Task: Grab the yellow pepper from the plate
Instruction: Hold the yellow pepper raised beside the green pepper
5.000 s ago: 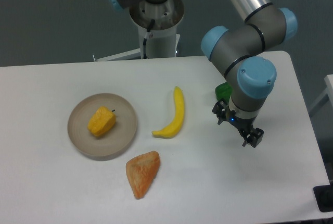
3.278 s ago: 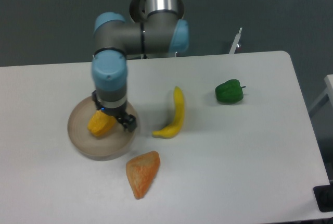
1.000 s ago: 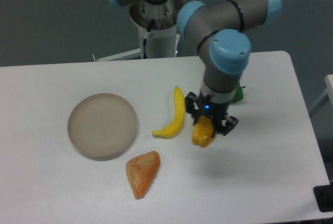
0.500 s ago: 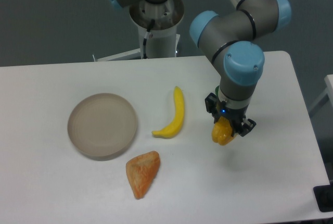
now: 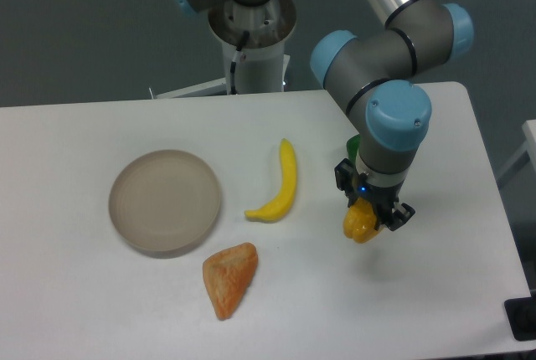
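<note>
The yellow pepper [image 5: 359, 223] is a small yellow-orange lump held between the black fingers of my gripper [image 5: 369, 213], over the white table at the right of the middle. The gripper is shut on it. The grey-beige round plate [image 5: 165, 201] lies at the left with nothing on it, far from the gripper.
A long curved yellow banana [image 5: 280, 184] lies between the plate and the gripper. An orange-red wedge [image 5: 229, 278] lies in front of the plate. A green pepper [image 5: 355, 146] shows partly behind the arm's wrist. The table's right edge [image 5: 494, 201] is near the arm.
The pepper has left the plate in the gripper and moved to the right side of the table. In the last half second the gripper shifted slightly right and toward the front.
</note>
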`<state>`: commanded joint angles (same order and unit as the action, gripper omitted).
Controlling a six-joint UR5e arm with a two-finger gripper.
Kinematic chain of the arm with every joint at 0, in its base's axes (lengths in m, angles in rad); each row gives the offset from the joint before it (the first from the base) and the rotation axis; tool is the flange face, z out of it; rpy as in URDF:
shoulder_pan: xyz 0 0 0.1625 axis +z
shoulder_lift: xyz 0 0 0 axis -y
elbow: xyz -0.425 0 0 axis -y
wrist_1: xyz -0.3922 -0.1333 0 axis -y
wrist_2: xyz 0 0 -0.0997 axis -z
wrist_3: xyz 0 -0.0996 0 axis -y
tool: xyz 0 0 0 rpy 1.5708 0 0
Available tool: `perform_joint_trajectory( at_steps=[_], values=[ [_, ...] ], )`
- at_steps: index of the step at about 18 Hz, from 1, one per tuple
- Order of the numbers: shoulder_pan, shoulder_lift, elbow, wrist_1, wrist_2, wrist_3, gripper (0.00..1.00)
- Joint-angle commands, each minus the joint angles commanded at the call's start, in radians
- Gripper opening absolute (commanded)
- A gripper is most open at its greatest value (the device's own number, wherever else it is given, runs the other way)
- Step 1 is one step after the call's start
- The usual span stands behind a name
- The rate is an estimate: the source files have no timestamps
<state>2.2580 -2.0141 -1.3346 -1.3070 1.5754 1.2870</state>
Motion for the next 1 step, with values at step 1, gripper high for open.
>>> perform_joint_trajectory(
  at_steps=[1],
  values=[
    [0.000,0.000,0.000,0.000,0.000,-0.002,0.04]
  ],
)
